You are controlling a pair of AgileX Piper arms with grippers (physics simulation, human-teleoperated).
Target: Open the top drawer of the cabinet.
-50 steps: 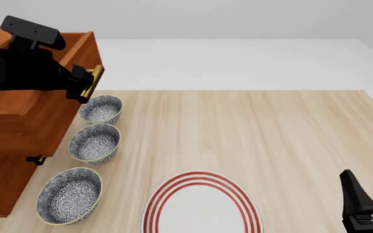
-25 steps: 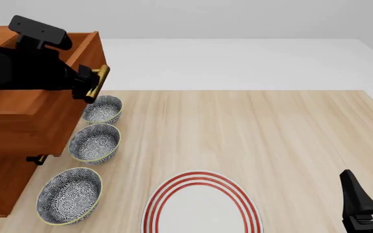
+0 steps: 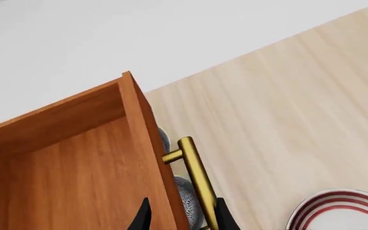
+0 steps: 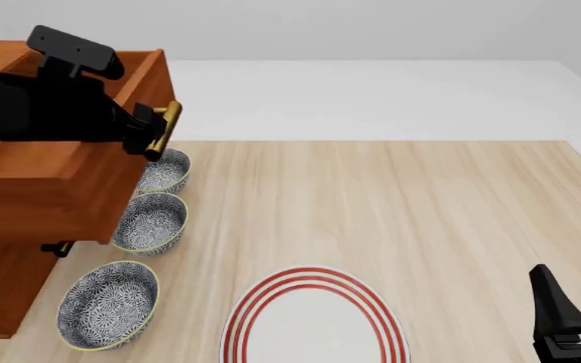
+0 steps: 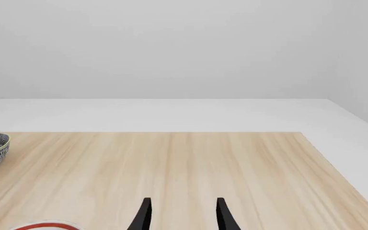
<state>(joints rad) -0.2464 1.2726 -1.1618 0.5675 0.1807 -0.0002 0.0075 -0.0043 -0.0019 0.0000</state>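
Left claw (image 4: 147, 134) clamped on brass bar handle (image 4: 163, 128) | reddish-brown wooden top drawer (image 4: 58, 181) further out than before, opening progressing | right claw (image 5: 180, 214) open, idle

1. The cabinet (image 4: 8, 287) and its top drawer (image 4: 58, 189) look like reddish-brown wood, smooth, with a faint satin sheen.
2. The drawer's bar handle (image 4: 163, 130) looks like polished brass metal.
3. The table (image 4: 422, 219) is pale, matt wood with fine straight grain.
4. The bowls (image 4: 109, 302) and the red-ringed plate (image 4: 311, 318) look like glazed ceramic.
5. The left gripper (image 3: 182, 218) is matt black.
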